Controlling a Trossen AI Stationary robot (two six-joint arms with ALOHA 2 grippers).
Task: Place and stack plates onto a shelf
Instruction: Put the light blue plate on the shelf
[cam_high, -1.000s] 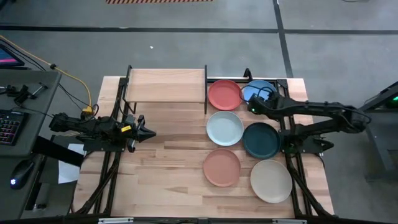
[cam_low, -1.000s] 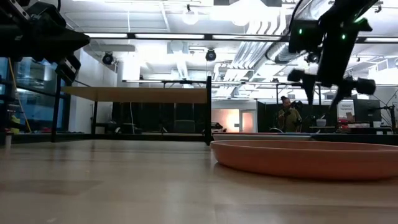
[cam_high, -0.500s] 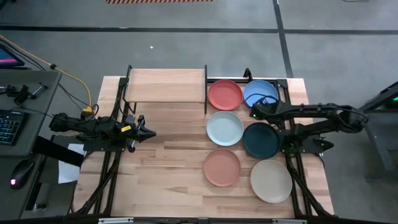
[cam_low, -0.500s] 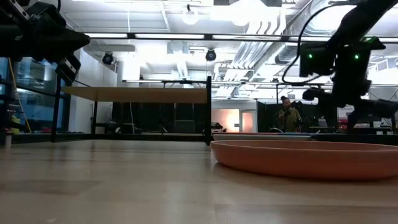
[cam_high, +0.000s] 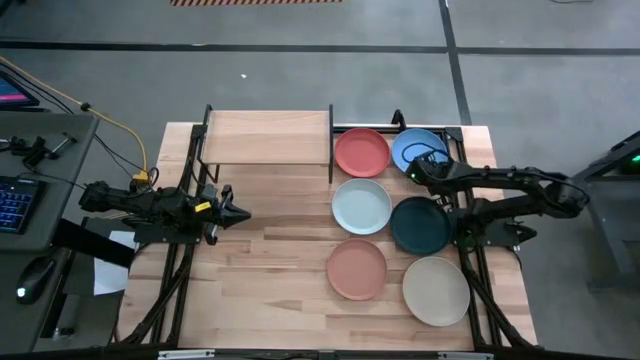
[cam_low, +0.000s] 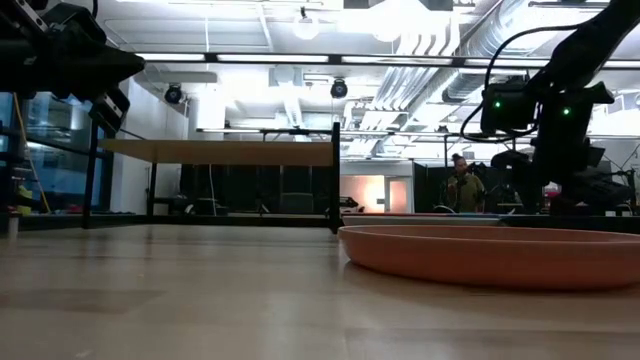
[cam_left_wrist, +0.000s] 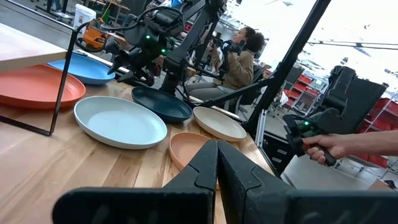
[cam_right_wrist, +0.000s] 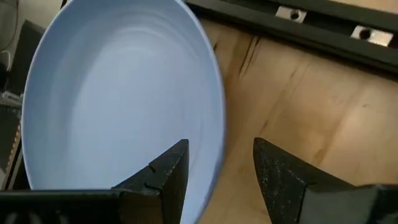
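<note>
From above, your right gripper (cam_high: 412, 170) sits at the near-left rim of the sky blue plate (cam_high: 420, 147), at the table's far right. The red plate (cam_high: 361, 152) lies just left of it, beside the bare shelf (cam_high: 266, 136). The mint plate (cam_high: 361, 205), teal plate (cam_high: 419, 224), salmon plate (cam_high: 356, 268) and cream plate (cam_high: 436, 290) fill the nearer rows. Your left gripper (cam_high: 240, 212) waits at the table's left, fingers pressed together and holding nothing.

At table level, the right arm hangs low on the right.

Your right wrist camera shows the fingers (cam_right_wrist: 163, 169) parted, straddling the blue plate's edge (no grip yet).
</note>
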